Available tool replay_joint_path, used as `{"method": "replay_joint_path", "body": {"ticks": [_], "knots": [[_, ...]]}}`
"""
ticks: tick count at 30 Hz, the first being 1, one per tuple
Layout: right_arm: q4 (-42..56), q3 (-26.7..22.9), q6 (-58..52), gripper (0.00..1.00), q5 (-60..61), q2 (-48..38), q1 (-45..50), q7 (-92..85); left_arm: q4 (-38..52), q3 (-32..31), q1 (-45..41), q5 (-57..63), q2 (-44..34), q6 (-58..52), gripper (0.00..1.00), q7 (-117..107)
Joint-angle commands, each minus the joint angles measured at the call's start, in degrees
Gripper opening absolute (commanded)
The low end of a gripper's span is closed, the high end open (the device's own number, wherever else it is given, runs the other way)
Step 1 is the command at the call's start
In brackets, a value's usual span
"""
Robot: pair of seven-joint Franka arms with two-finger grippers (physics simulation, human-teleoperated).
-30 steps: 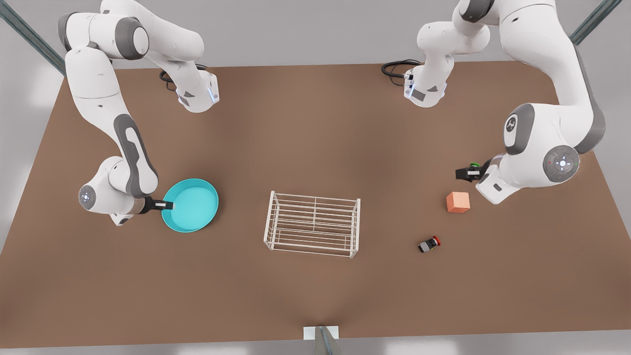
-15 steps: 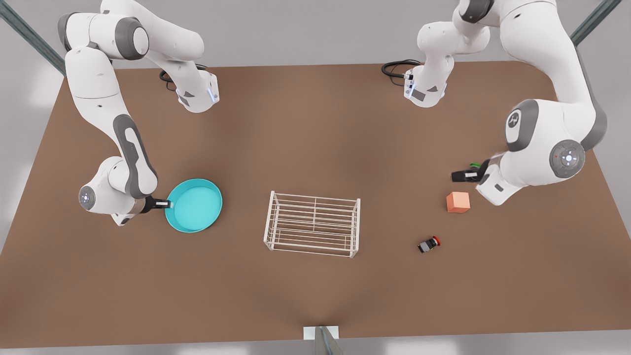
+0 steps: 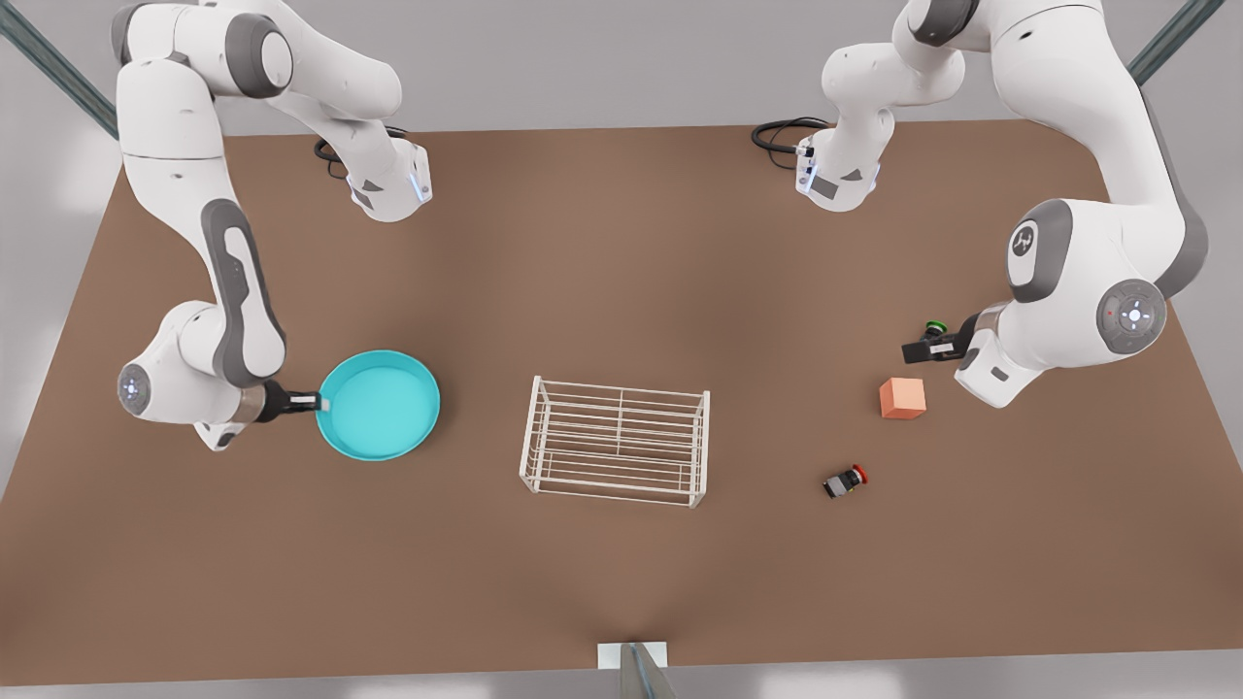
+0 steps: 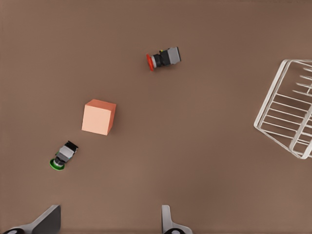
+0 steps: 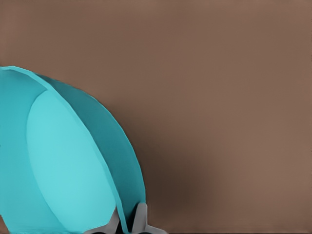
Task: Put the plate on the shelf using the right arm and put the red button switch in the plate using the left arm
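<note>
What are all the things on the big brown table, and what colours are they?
plate: one, turquoise, at the front view's left, rim pinched by the right pincer.
shelf: one, white wire, middle of the table, nothing on it.
red button switch: one, dark body with red cap, lying on its side at the front view's right of the shelf.
green button switch: one, dark body with green cap, beside the cube.
cube: one, orange, between the two switches.
table: one, brown.
right pincer: one, black, shut on the plate's rim.
left pincer: one, black, open, above the green button switch.
</note>
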Motion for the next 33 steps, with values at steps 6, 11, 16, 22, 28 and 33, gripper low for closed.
{"method": "replay_joint_path", "body": {"ticks": [6, 11, 16, 22, 28, 33], "knots": [[8.28, 1.58, -16.83, 0.17, -0.40, -3.61, 0.17, 0.46, 0.13, -0.01, 0.00, 0.03, -0.07, -0.09, 1.00, -2.05], [11.70, 6.41, -21.13, 0.17, 3.10, -4.32, 0.17, 4.50, 0.31, -0.01, 0.00, 0.03, 0.02, -0.09, 1.00, -1.96], [15.66, 12.39, -24.12, 0.17, 7.60, -4.23, 0.26, 12.23, 0.40, 0.07, 0.09, 0.12, -0.07, -0.09, 1.00, -1.70], [22.07, 18.01, -22.02, 0.18, 9.62, -1.77, 5.00, 25.95, 0.40, 0.25, 0.18, 0.12, -0.07, -0.09, 1.00, -1.70], [31.83, 17.84, -18.06, 0.18, 8.91, 5.97, 11.42, 34.91, 0.48, 0.25, 0.18, 0.21, -0.07, -0.09, 1.00, -1.70], [38.42, 14.85, -10.85, 0.18, 8.56, 13.53, 17.13, 39.22, 0.48, 0.25, 0.18, 0.21, -0.07, -0.09, 1.00, -1.70]]}}
